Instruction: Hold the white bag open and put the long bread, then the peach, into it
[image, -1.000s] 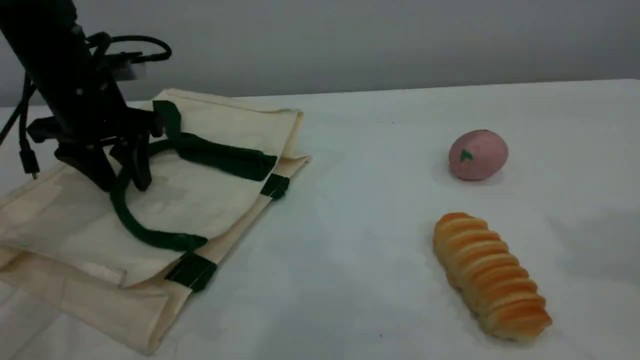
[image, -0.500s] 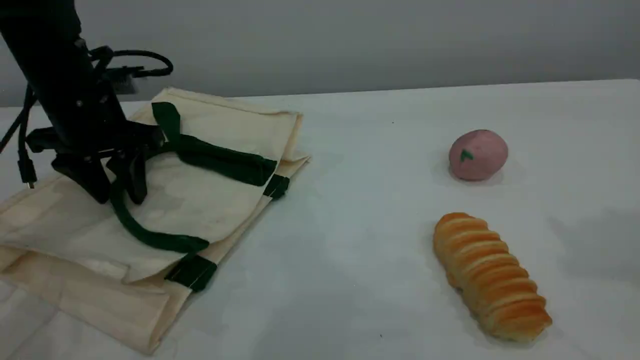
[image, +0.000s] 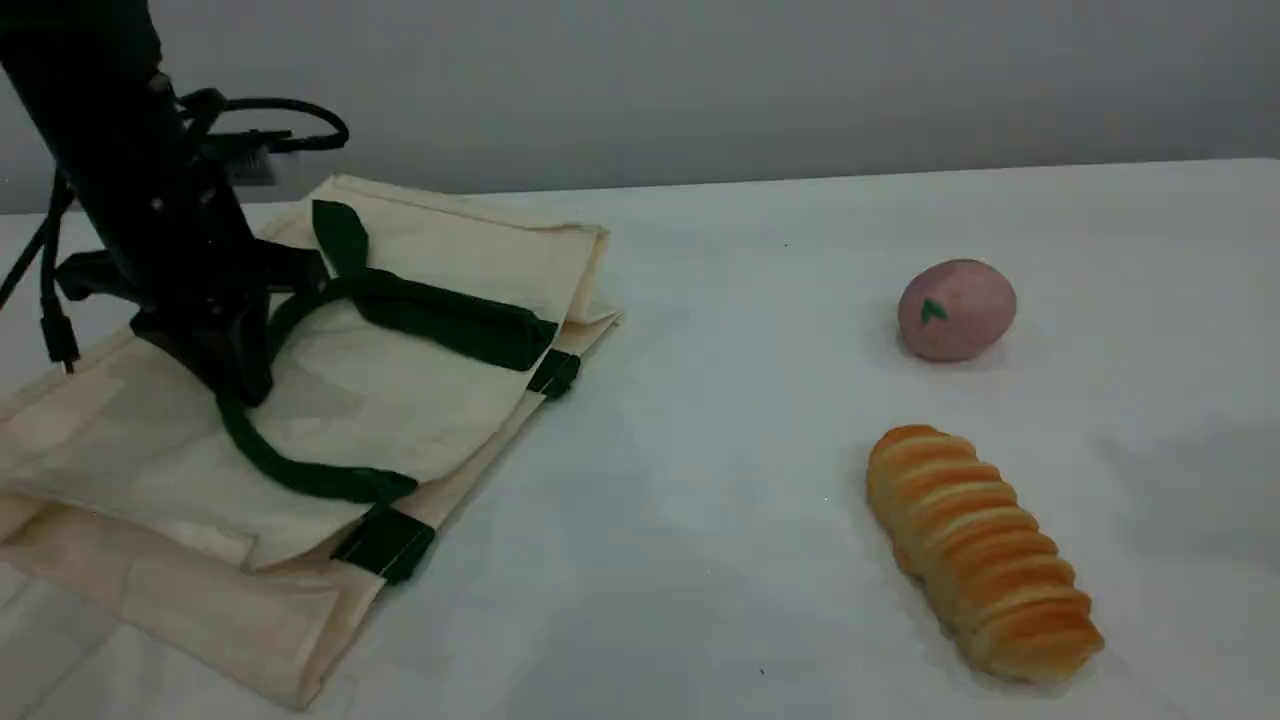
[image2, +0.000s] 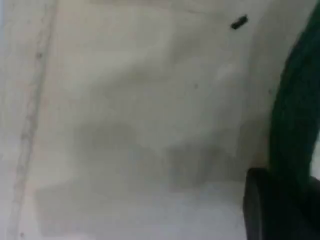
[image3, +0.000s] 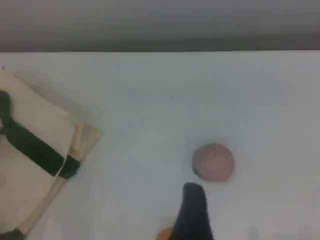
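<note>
Your biggest item, the white bag (image: 400, 330), lies flat and crumpled at the left of the table (image: 700, 350), its mouth facing right and not yet opened. Its dark green strap handle (image: 290, 470) loops across the top panel. Your left gripper (image: 235, 385) sits on that loop with its jaws pinched together. In the scene view they appear to have the strap between them, and the left wrist view shows green webbing (image2: 295, 110) right beside the fingertip, so you can judge the handle caught, though nothing is lifted yet.

The long bread (image: 985, 555) lies on the table at the near right, well apart from the bag and untouched. The peach (image: 957, 308) sits just beyond it, also untouched.

Your right gripper (image3: 192, 215) is out of the scene view. Its own camera looks down on the peach (image3: 213, 161) and a sliver of the bread (image3: 165, 234), and it holds nothing; one dark fingertip alone shows there, with the jaws taken to stand wide.

So you are at the very start: the strap is taken at best. Raising it to open the mouth, then loading the bread and after that the peach, all remains.
</note>
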